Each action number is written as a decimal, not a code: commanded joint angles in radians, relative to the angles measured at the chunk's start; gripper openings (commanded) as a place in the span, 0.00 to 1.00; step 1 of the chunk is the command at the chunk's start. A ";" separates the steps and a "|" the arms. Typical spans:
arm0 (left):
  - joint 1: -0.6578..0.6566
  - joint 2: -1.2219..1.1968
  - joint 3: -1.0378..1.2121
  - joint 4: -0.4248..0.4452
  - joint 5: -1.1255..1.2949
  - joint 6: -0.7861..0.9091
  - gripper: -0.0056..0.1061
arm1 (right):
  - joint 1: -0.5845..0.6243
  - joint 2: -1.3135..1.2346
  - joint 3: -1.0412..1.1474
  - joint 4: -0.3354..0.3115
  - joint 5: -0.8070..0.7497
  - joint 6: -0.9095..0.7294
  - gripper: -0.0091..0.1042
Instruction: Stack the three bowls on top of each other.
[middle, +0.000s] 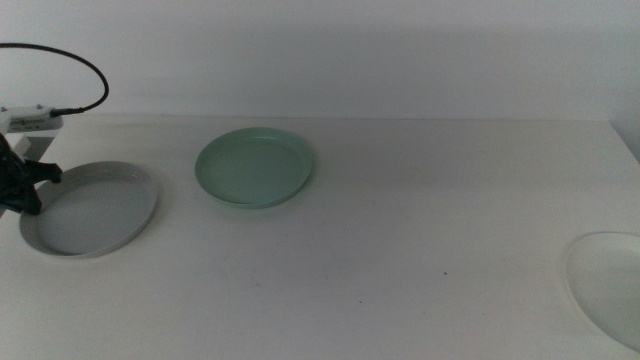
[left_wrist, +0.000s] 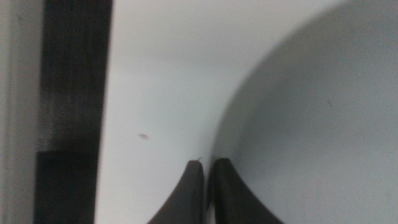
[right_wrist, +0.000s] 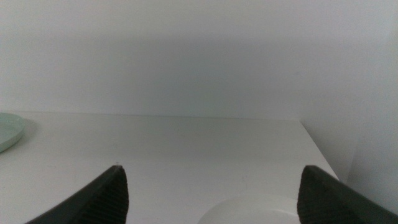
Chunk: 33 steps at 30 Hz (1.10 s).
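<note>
The light grey bowl (middle: 92, 208) sits at the table's left. My left gripper (middle: 27, 187) is at its left rim, and in the left wrist view the left gripper (left_wrist: 208, 169) has its jaws pinched together on the rim of the grey bowl (left_wrist: 311, 124). The mint green bowl (middle: 255, 168) lies behind the middle, apart from the grey one; its edge shows in the right wrist view (right_wrist: 9, 132). The white bowl (middle: 610, 285) lies at the front right, cut by the picture's edge. My right gripper (right_wrist: 214, 177) is open above the near rim of the white bowl (right_wrist: 261, 211) and is out of the middle view.
A black cable (middle: 85, 62) loops above the left arm. A dark strip (left_wrist: 74, 93) runs beside the table's left edge. The table's right edge (right_wrist: 320, 149) is close to the white bowl. A pale wall stands behind the table.
</note>
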 joint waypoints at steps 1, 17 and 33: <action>-0.001 -0.034 -0.002 0.007 0.035 -0.015 0.03 | -0.003 -0.004 0.004 -0.005 -0.002 -0.005 0.72; -0.347 -0.376 -0.091 -0.008 0.216 -0.276 0.03 | -0.003 -0.004 0.004 -0.005 -0.002 -0.005 0.72; -0.687 -0.189 -0.128 -0.069 0.181 -0.351 0.03 | -0.003 -0.004 0.004 -0.005 -0.002 -0.005 0.72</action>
